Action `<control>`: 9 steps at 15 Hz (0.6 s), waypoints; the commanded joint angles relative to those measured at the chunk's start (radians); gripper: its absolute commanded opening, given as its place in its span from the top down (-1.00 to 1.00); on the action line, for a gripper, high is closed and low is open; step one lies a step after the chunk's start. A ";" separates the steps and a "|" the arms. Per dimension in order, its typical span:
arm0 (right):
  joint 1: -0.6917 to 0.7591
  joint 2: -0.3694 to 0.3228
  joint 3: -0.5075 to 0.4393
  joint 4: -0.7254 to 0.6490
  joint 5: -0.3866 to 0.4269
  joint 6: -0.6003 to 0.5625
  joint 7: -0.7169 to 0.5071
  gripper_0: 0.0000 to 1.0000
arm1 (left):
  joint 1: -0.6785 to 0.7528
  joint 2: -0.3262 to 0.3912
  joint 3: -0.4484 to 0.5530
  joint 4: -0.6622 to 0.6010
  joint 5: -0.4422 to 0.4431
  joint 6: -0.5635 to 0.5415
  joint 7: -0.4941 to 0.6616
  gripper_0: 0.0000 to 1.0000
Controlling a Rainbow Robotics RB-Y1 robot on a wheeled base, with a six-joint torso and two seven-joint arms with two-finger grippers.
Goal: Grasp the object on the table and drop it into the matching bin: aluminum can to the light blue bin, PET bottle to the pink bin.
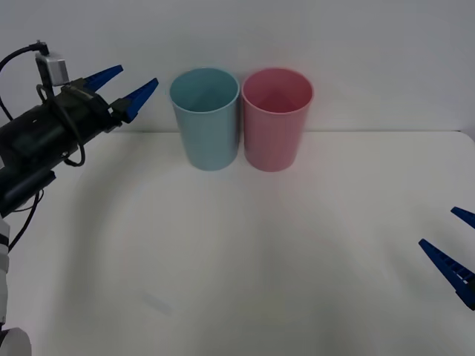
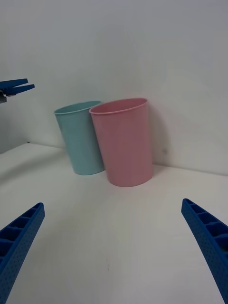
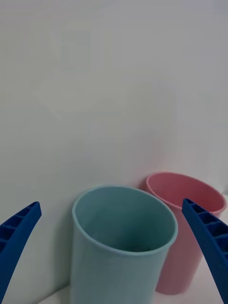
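The light blue bin [image 1: 205, 122] and the pink bin [image 1: 276, 122] stand side by side at the back of the white table [image 1: 237, 259]. The aluminum can is out of view. My left gripper [image 1: 132, 80] hangs open and empty in the air, just left of the light blue bin's rim. From the left wrist view I look down over the light blue bin [image 3: 118, 275], with the pink bin [image 3: 180, 187] behind it. My right gripper [image 1: 439, 228] stands open and empty in the air at the table's right edge, facing the pink bin [image 2: 124, 142] and the light blue bin [image 2: 80, 140].
A plain white wall rises right behind the bins. The table's far edge runs just behind them. The left gripper [image 2: 16, 87] also shows far off in the right wrist view.
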 commanded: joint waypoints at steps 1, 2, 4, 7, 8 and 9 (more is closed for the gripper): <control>0.000 0.000 0.000 0.000 0.000 0.000 0.000 -1.00 | 0.109 0.020 0.026 -0.095 0.042 -0.019 -0.017 -1.00; 0.000 0.000 0.000 0.000 0.000 0.000 0.000 -1.00 | 0.141 0.029 0.035 -0.121 0.055 -0.027 -0.023 -1.00; 0.000 0.000 0.000 0.000 0.000 0.000 0.000 -1.00 | 0.210 0.063 0.047 -0.168 0.091 -0.040 -0.041 -1.00; 0.000 0.000 0.000 0.000 0.000 0.000 0.000 -1.00 | 0.295 0.112 0.071 -0.179 0.167 -0.077 -0.133 -1.00; 0.000 0.000 0.000 0.000 0.000 0.000 0.000 -1.00 | 0.313 0.120 0.094 -0.179 0.174 -0.111 -0.150 -1.00; 0.000 0.000 0.000 0.000 0.000 0.000 0.000 -1.00 | 0.333 0.130 0.124 -0.179 0.182 -0.161 -0.153 -1.00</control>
